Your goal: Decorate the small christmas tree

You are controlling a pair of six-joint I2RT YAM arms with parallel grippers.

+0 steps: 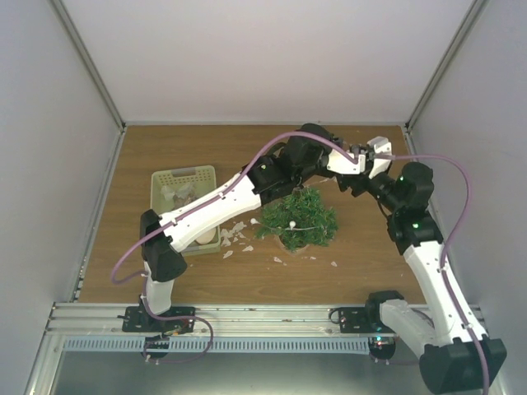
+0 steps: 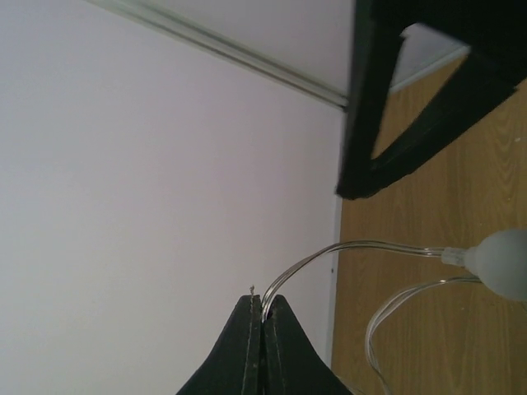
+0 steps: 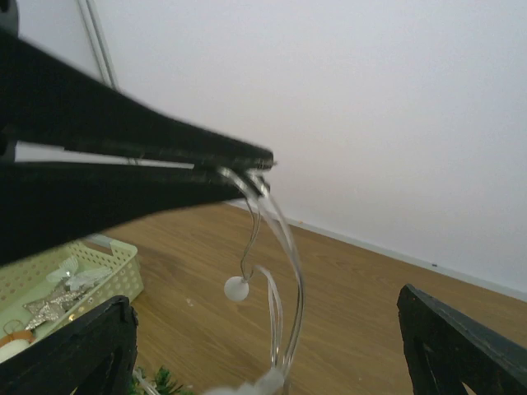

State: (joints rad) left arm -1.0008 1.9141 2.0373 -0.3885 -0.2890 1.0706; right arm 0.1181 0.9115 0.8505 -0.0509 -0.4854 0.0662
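Note:
The small christmas tree [image 1: 297, 218] stands at mid-table; a tip of it shows in the right wrist view [image 3: 160, 383]. A clear light-string wire [image 2: 354, 247] with white bulbs [image 3: 236, 288] hangs above it, and one bulb [image 1: 291, 224] rests on the tree. My left gripper [image 2: 263, 306] is shut on the wire and holds it up behind the tree [image 1: 362, 154]. It enters the right wrist view from the left [image 3: 257, 163]. My right gripper [image 3: 263, 303] is open, its jaws wide apart either side of the hanging wire, close to the left one [image 1: 350, 177].
A pale green tray [image 1: 184, 176] of ornaments sits left of the tree, also in the right wrist view [image 3: 115, 257]. White scraps [image 1: 235, 234] lie on the wood between tray and tree. White walls close in the back and sides.

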